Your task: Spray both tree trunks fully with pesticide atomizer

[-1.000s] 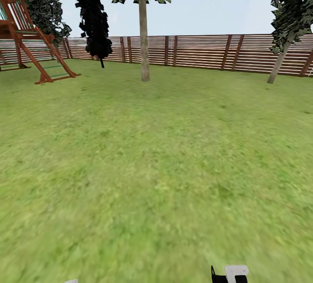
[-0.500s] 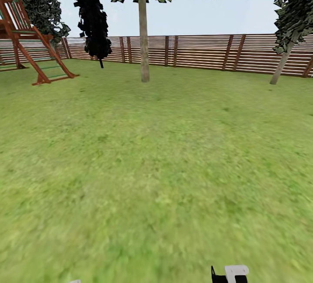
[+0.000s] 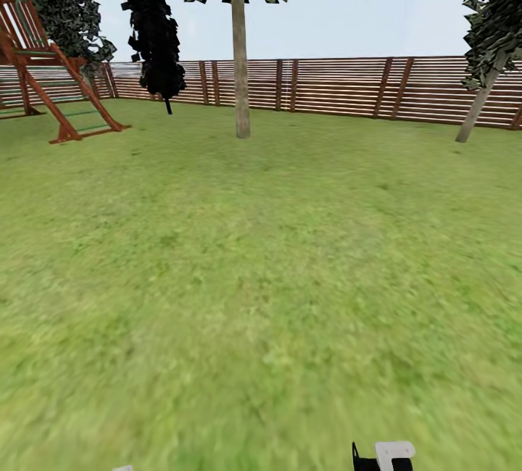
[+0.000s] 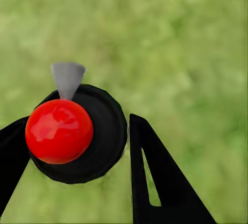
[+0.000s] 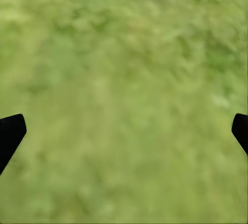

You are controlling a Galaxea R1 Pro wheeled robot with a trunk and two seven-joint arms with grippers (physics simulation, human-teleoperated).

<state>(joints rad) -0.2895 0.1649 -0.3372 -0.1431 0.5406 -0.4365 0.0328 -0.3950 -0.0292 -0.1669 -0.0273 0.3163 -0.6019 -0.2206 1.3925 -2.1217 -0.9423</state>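
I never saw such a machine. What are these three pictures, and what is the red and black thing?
It is a wheeled robot with two arms, in a computer simulation. The big picture comes from its head camera: grass, a tree, a wooden fence, a climbing frame. The other two come from wrist cameras over the grass. The left gripper's black fingers hold what seems a sprayer, black with a red ball. The right gripper is open and empty.

Fenced garden lawn with trees

Blurry green floor carries a tree trunk and a wooden play frame.
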